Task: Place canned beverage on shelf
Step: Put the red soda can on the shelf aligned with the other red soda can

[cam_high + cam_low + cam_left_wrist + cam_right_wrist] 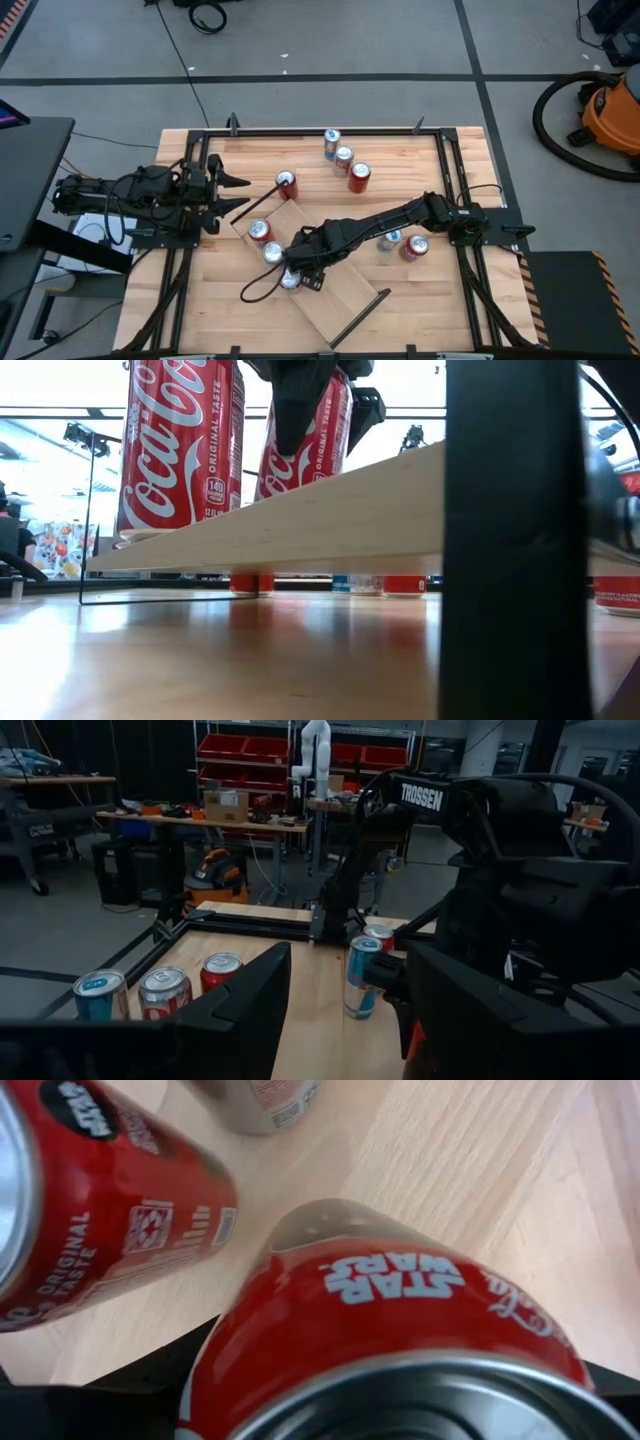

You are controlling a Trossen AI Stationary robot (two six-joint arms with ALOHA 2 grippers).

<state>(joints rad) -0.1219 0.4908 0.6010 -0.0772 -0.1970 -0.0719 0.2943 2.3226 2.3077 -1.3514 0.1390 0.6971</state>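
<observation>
High view: the right gripper (292,277) is over a Coca-Cola can (290,280) on the shelf (325,290); the left gripper (235,190) waits, half open, empty. Low view: cans read "Coca-Cola ORIGINAL TASTE". Right wrist view: the open fingers flank a "STAR WARS" can; grip unclear.

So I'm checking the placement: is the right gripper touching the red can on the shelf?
Touching. In the right wrist view the red can fills the space between the right gripper fingers, and the high view shows that gripper over a can on the shelf.
</observation>
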